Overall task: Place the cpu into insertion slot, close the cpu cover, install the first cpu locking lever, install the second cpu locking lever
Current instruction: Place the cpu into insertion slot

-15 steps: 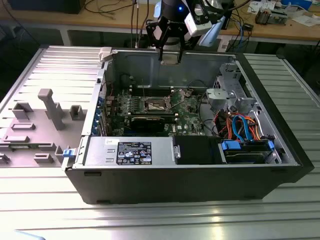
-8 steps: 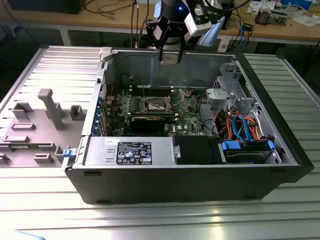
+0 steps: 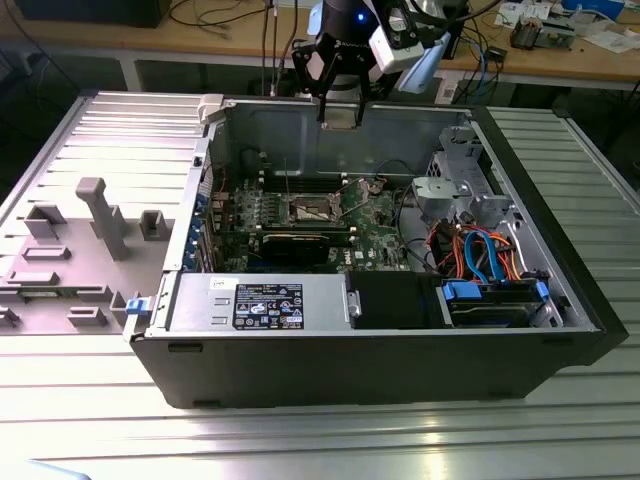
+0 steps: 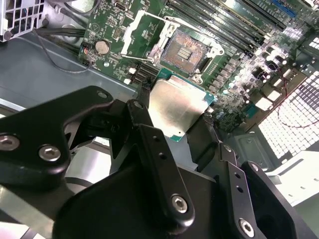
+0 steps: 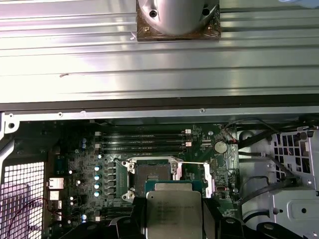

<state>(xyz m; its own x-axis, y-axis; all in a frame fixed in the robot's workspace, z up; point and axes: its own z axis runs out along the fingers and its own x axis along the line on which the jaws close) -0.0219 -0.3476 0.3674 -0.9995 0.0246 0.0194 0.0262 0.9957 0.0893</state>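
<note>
My gripper (image 3: 339,112) hangs above the back wall of the open computer case, shut on the cpu (image 3: 340,114). In both wrist views the cpu (image 4: 177,107) (image 5: 173,211) is a silver-topped square with a green edge, clamped between the two black fingers (image 4: 143,102). Well below it on the green board lies the insertion slot (image 4: 184,51) (image 5: 151,175) (image 3: 312,210), its dark contact field bare. The cpu cover (image 4: 128,31) stands swung open beside the slot. The cpu is apart from the slot.
The black case (image 3: 380,370) lies on its side on a ribbed metal table. A grey power supply (image 3: 260,300) and a drive bay (image 3: 495,300) line its near side, with orange and blue cables (image 3: 480,250). A grey tray with upright holders lies at the exterior view's left.
</note>
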